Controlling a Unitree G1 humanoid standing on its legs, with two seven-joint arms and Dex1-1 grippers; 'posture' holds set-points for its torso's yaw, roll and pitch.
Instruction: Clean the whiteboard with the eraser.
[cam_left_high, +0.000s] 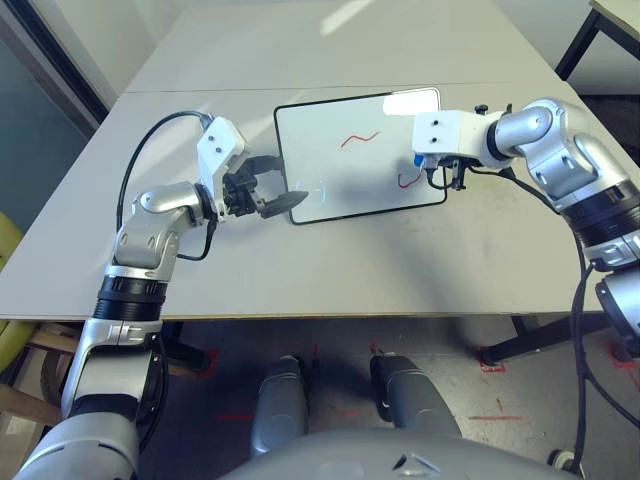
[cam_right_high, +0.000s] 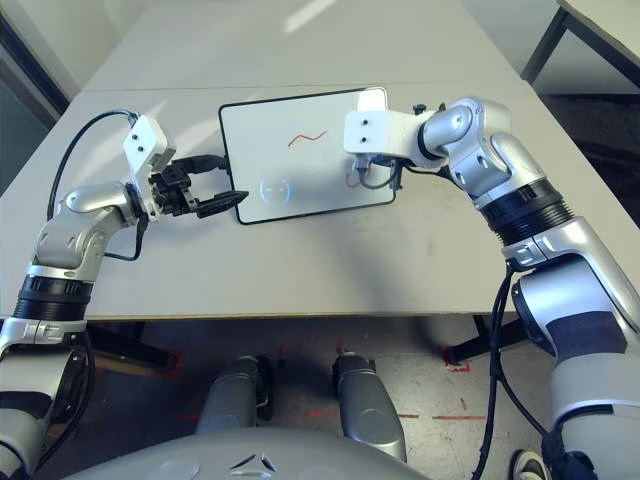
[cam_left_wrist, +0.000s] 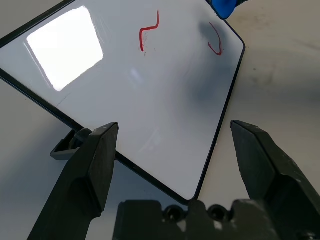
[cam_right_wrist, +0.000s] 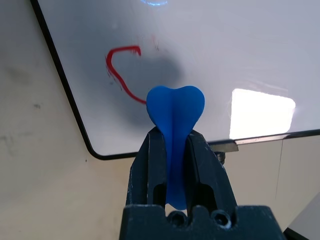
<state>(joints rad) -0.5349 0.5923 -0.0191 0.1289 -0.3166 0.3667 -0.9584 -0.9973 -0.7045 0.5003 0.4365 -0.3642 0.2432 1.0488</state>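
The whiteboard (cam_left_high: 335, 175) lies flat on the grey table, with a red squiggle (cam_left_high: 360, 138) near its middle and a second red mark (cam_left_high: 408, 180) by its right near corner. My right gripper (cam_right_wrist: 172, 137) is shut on the blue eraser (cam_right_wrist: 175, 107). It holds the eraser just above the board's right edge, close to that second mark (cam_right_wrist: 120, 72). My left gripper (cam_left_high: 275, 185) stands open at the board's left near corner, and that corner (cam_left_wrist: 192, 192) lies between its two black fingers (cam_left_wrist: 95, 160).
The grey table (cam_left_high: 300, 270) has free surface in front of and to the right of the board. A seam (cam_left_high: 200, 90) crosses the table behind the board. A second table's leg (cam_left_high: 580, 40) shows at the far right. A small grey knob (cam_left_wrist: 67, 145) sticks out from the board's edge.
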